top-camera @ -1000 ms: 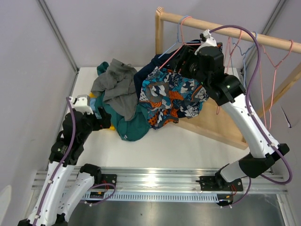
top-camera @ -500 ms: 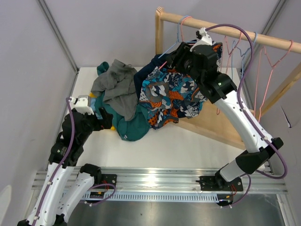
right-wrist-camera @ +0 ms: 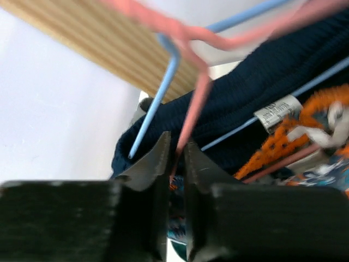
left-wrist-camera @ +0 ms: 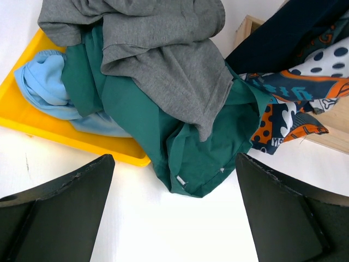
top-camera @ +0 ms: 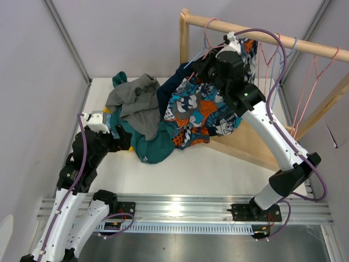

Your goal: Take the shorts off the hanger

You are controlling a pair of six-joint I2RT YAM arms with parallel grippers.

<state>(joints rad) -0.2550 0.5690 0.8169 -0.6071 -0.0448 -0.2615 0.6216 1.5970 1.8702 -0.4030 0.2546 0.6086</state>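
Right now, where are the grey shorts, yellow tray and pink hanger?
grey shorts (left-wrist-camera: 163,54), left wrist view, middle fold.
yellow tray (left-wrist-camera: 32,121), left wrist view, near rim.
pink hanger (right-wrist-camera: 192,109), right wrist view, lower wire.

Bright, even light fills every view, with a glare streak on the metal rail (top-camera: 174,206). Shadows are soft. The right wrist view blurs the pink hanger (right-wrist-camera: 191,117) close up.
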